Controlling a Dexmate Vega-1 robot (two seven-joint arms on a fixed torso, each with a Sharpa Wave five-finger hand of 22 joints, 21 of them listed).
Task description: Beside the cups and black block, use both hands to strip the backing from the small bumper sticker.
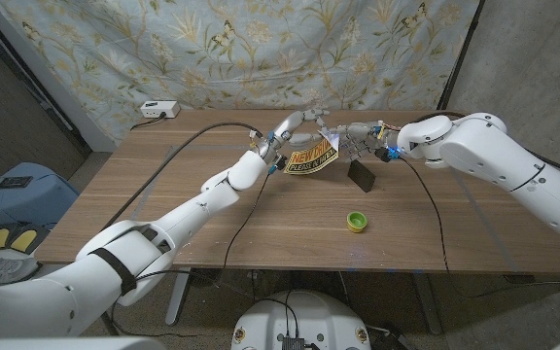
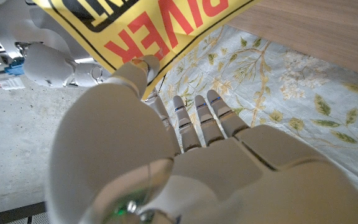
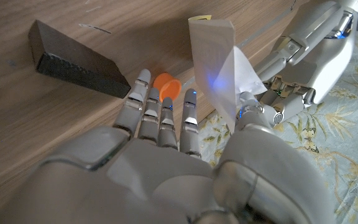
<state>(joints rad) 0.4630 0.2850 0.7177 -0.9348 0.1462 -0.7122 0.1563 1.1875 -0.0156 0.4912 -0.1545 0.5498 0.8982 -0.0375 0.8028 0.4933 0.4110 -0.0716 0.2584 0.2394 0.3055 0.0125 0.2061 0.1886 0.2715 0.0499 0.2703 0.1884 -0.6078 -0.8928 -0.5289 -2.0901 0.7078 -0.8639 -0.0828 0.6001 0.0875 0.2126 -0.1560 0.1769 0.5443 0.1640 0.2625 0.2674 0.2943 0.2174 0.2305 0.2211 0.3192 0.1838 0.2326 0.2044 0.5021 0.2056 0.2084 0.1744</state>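
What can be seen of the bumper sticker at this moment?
The bumper sticker is yellow with black and red lettering, thin and flexible, held up above the table between both hands. The left hand pinches its printed side near an edge; the right hand pinches a pale, translucent sheet, apparently the backing, partly lifted. It hangs tilted just to the left of the black block in the head view.

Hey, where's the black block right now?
In the head view the black block sits on the table right of centre, just to the right of the sticker held up between both hands, with the green cup nearer the front edge.
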